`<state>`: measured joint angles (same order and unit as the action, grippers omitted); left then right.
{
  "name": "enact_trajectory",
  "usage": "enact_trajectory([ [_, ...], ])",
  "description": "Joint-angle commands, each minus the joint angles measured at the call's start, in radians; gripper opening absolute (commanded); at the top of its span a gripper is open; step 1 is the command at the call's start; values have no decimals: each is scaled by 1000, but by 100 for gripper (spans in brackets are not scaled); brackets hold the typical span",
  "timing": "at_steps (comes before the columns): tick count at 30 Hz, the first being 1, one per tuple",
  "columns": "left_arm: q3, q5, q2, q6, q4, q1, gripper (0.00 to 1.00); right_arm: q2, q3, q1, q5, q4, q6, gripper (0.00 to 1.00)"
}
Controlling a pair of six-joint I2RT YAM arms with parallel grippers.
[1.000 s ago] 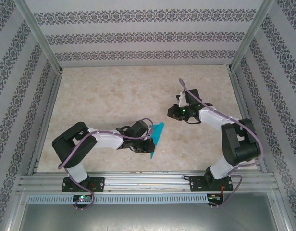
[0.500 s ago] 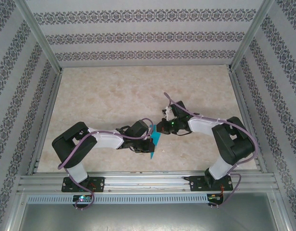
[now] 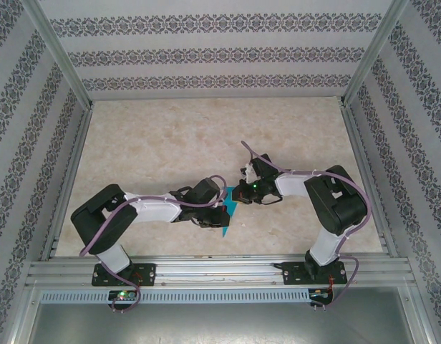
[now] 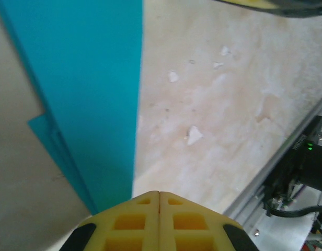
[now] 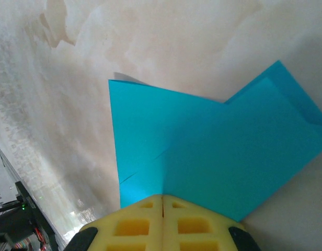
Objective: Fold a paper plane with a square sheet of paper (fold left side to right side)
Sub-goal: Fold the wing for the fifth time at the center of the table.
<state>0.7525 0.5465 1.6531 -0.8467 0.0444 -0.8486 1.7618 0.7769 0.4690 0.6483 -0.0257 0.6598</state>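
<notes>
Your left pincer, closed, anchors the square sheet of paper mid-frame on the worktop, so your right pincer, clamped on its flap, can likely crease it.

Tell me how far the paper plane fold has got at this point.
Done: the square sheet of paper is already folded into overlapping layers with a slanted crease. In hand: the left tool and the right tool are shut, tips at the paper; pinching or pressing, I cannot tell. Left: no narrow pointed dart yet, so more folds remain.
</notes>
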Motion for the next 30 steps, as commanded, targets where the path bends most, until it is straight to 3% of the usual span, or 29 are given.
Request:
enact_trajectory([
  [1,15,47,-35,-26,2,-3,0,51,-9,5,-55,-44,6,0],
  [30,-80,61,49,-84,118,-30,0,67,5,5,-83,-100,-23,0],
])
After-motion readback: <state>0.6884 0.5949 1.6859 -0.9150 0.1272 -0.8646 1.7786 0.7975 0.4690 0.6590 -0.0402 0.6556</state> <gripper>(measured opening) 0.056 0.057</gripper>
